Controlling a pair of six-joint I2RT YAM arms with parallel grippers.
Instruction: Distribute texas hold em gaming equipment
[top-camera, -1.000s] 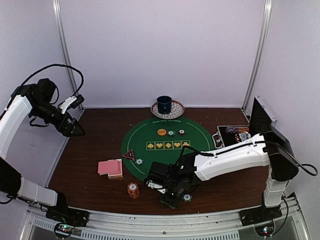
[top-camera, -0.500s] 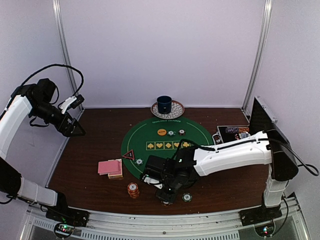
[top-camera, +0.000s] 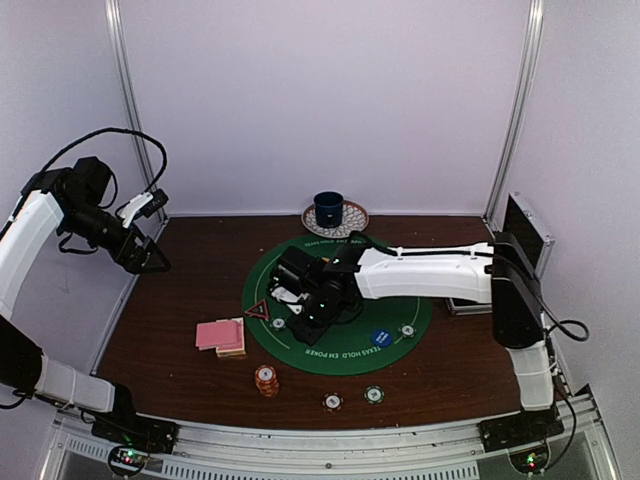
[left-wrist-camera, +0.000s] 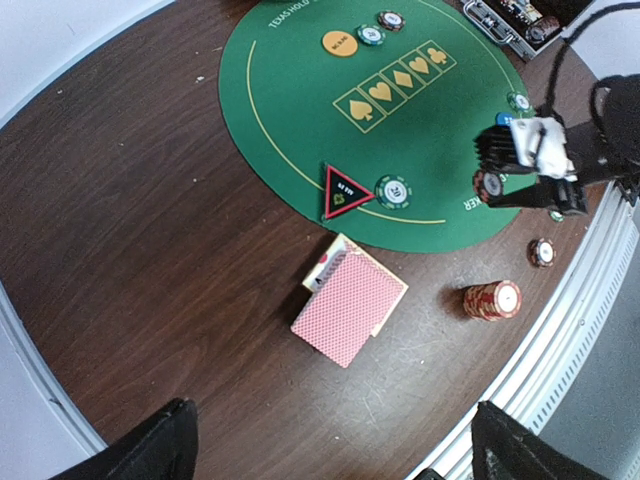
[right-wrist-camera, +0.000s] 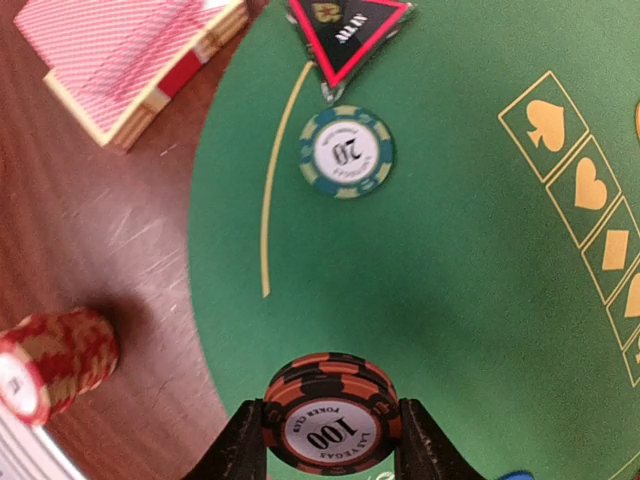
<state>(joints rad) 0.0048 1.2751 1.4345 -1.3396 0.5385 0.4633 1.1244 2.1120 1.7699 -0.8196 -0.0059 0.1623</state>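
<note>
Dark wooden table carrying a round green felt mat printed with a row of yellow suit boxes. The right arm reaches leftward across the mat. The right gripper is clamped from both sides on a short stack of black-and-orange chips, the top one marked 100. It holds them over the mat's near-left part, close to the yellow border line; whether they touch the felt cannot be told. The left arm is raised well off to the left, and the left gripper stands spread wide with nothing between its fingers. A black case with silver edging sits at the table's right side, lid upright. A pile of pink-backed playing cards lies on bare wood just outside the mat's left rim. A dark blue cup stands on a patterned saucer behind the mat's far edge. A tall stack of orange-red chips stands on the wood near the front, not far from the cards. The black-red triangle marker lies at the mat's left rim, with a green chip marked 20 just beside it. A blue marker disc and a second green chip lie on the mat's near-right part. An orange marker disc lies on the far side, two small chips next to it. Two single chips rest apart on the wood by the front edge.
</note>
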